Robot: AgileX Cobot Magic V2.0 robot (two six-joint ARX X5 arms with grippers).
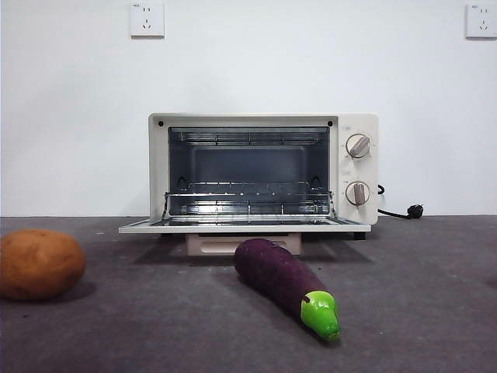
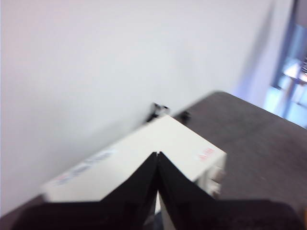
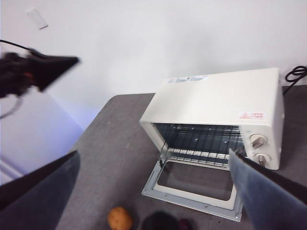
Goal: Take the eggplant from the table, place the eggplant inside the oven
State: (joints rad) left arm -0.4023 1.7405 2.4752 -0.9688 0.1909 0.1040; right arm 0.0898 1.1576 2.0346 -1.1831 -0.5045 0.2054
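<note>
The dark purple eggplant (image 1: 281, 277) lies on the grey table (image 1: 419, 295) just in front of the oven (image 1: 353, 167), green cap toward the camera. The cream oven stands with its door (image 1: 245, 226) folded down and the wire rack bare. In the right wrist view, my right gripper (image 3: 153, 154) hangs high, open wide, above the oven (image 3: 216, 103) and the eggplant (image 3: 159, 222), which shows only as a dark shape at the picture's edge. My left gripper (image 2: 157, 155) is shut on nothing, up in the air left of the oven; it also shows in the right wrist view as the dark left gripper (image 3: 45, 67).
A round orange-brown potato (image 1: 39, 264) sits on the table left of the oven, also seen as the potato (image 3: 120, 219). The oven's black power cord (image 1: 404, 211) trails off to its right. A white wall with sockets stands behind.
</note>
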